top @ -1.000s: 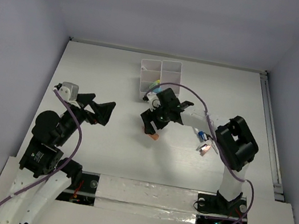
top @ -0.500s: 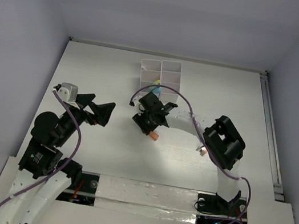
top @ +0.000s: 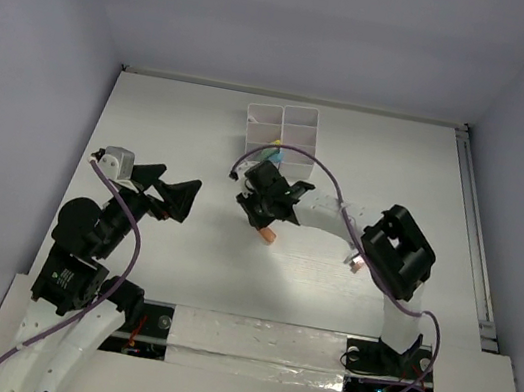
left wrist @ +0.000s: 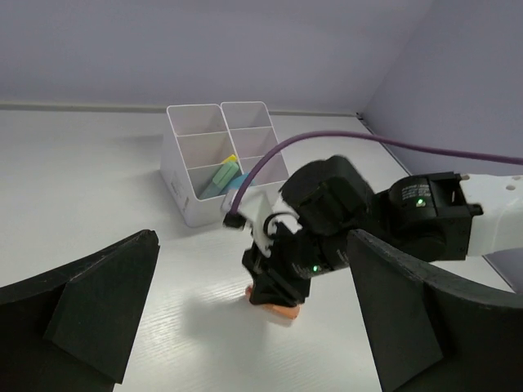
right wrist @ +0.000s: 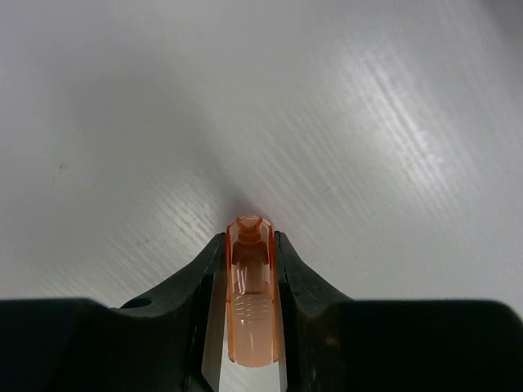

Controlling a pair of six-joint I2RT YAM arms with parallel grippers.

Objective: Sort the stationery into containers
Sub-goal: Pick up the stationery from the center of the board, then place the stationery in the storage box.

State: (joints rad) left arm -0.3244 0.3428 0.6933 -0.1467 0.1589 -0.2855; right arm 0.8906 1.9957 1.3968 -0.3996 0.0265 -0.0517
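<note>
Here, two arms work over one white desk (top: 174, 120). The right hand (right wrist: 249, 255) is clenched on one orange marker (right wrist: 248, 314), which sits between its two black fingers (right wrist: 186, 286) and points down to the desk. In the top view this right hand is about the middle of the desk, and the orange end of the marker shows just below it, on the side of the near edge. I cannot tell if the end touches the surface.

The left hand (top: 168, 190) is released and grasps nothing; its two fingers stand wide apart, over the left part of the desk, about halfway between the near edge and the far one.

One white organizer (left wrist: 185, 178) stands near the far edge, about halfway between the far corners. It has six compartments, in two rows of three. On the side that faces the right hand, pale-green, yellow and blue items (left wrist: 224, 174) stick out of it. How many there are I cannot count.
</note>
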